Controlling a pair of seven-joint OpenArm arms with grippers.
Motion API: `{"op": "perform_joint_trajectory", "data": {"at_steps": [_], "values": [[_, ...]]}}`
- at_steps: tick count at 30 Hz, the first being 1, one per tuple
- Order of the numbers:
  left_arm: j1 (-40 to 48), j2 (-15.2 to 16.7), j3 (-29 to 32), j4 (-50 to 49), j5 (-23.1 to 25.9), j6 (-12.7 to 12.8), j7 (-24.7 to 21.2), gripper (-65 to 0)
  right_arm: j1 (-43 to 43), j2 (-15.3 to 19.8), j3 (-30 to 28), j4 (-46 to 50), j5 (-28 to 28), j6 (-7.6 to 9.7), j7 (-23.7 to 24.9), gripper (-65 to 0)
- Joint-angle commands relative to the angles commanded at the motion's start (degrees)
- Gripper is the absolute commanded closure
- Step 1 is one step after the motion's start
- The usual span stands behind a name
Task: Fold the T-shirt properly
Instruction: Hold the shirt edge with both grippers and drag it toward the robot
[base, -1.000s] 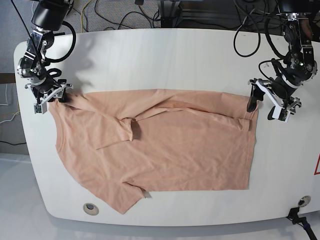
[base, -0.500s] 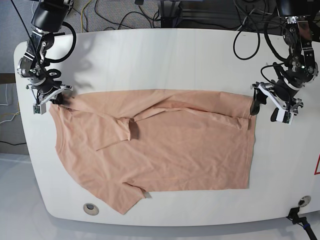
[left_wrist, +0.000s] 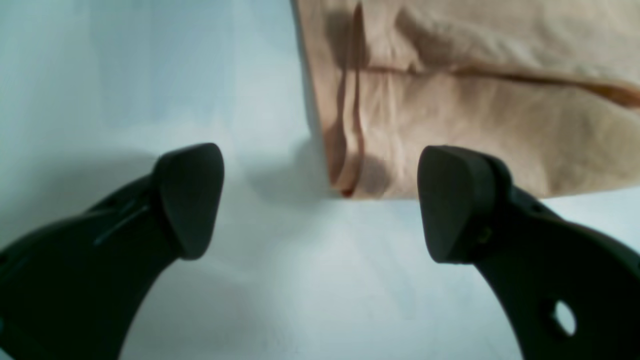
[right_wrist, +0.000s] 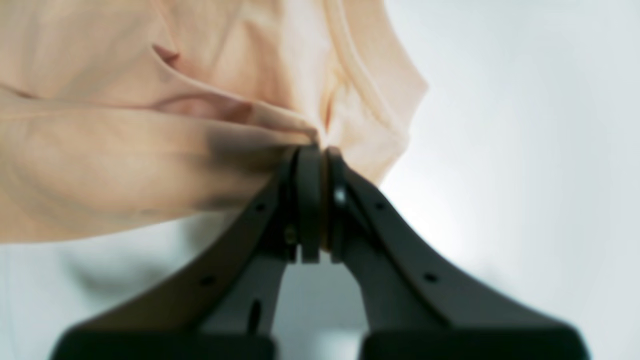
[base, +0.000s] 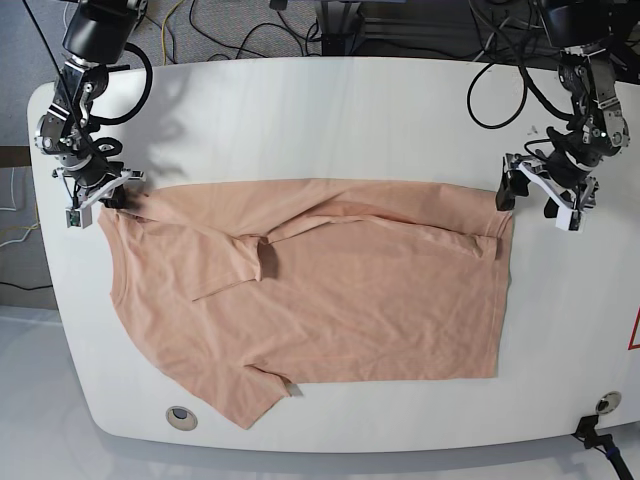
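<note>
The peach-pink T-shirt (base: 340, 290) lies spread flat on the white table (base: 330, 110), plain side up; no print shows. My right gripper (base: 100, 198) is at the shirt's far left corner, and in the right wrist view it (right_wrist: 315, 150) is shut on a bunched edge of the T-shirt (right_wrist: 125, 150). My left gripper (base: 532, 200) is at the shirt's far right corner. In the left wrist view it (left_wrist: 317, 170) is open, with the corner of the T-shirt (left_wrist: 475, 100) lying on the table just ahead of the jaws, not held.
Cables (base: 500, 70) run along the table's back edge. A round hole (base: 180, 416) is near the front left edge and a small fitting (base: 603, 403) near the front right edge. The table's rounded edge lies close to my right gripper.
My right gripper has closed on the shirt's far left corner. My left gripper has shifted slightly up and back at the far right corner and stays open.
</note>
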Motion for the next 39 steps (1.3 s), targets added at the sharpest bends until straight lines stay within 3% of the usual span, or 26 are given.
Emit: {"op": "perform_joint_trajectory", "data": {"at_steps": [3, 7, 14, 16, 21, 23, 30, 36, 39], "values": [[-0.2, 0.4, 0.8, -0.5, 3.0, 0.1, 0.0, -57.8, 0.0, -0.6, 0.0, 0.0, 0.0, 0.00, 0.0, 0.0], [-1.7, 4.0, 0.8, -0.6, 9.1, -0.3, 0.0, -57.8, 0.0, -1.4, 0.0, 0.1, 0.0, 0.00, 0.0, 0.0], [-3.1, 7.1, 0.9, -4.7, 17.2, -0.4, 0.0, -56.7, 0.0, -1.5, 0.0, 0.1, 0.0, 0.00, 0.0, 0.0], [-3.1, 7.1, 0.9, -5.0, 17.3, -0.4, 0.0, -48.8, 0.0, -1.5, 0.0, 0.1, 0.0, 0.00, 0.0, 0.0], [-3.1, 7.1, 0.9, -4.6, 17.3, -0.4, 0.0, -20.3, 0.0, -1.5, 0.0, 0.1, 0.0, 0.00, 0.0, 0.0], [-3.0, 7.1, 0.8, -4.6, 17.2, -0.4, 0.0, -12.8, 0.0, -1.5, 0.0, 0.1, 0.0, 0.00, 0.0, 0.0], [-0.1, 6.9, 0.5, -0.3, 17.2, -4.4, 0.3, -11.6, -2.1, -2.4, 0.0, 5.4, 0.1, 0.00, -0.4, 0.0], [6.4, 6.7, 0.4, 7.1, 17.2, -4.4, 0.4, -11.6, -6.7, -3.8, 0.1, 13.5, 0.1, 0.00, -4.7, 0.0], [10.5, 5.1, 0.4, 11.0, 17.2, -4.4, 0.4, -11.6, -10.4, -5.2, 0.2, 17.3, 0.1, 0.00, -5.0, 0.0]]}}
